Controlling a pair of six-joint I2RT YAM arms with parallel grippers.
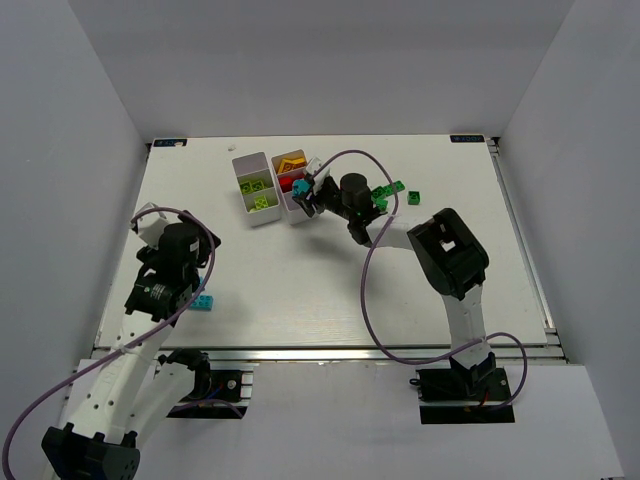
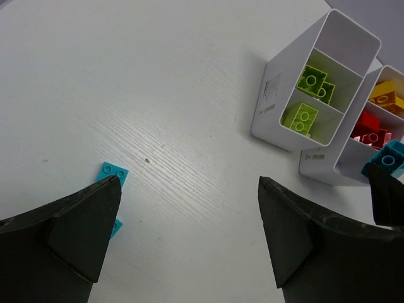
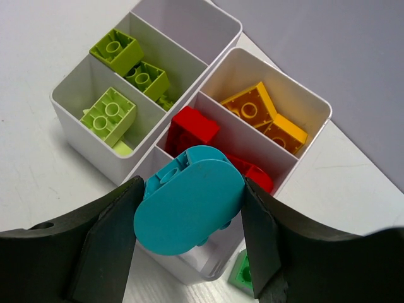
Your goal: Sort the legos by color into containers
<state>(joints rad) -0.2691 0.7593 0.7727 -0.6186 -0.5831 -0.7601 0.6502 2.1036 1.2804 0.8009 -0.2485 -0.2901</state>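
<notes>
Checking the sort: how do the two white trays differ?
The left tray holds only lime green bricks; the right tray holds orange and yellow bricks and red bricks. The left tray's far compartment is empty; the right tray's is not. Both are white, with three compartments, standing side by side.

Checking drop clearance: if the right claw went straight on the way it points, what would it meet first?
Probably the near compartment of the right-hand tray: the right claw holds a cyan lego above it. Depth unclear.
</notes>
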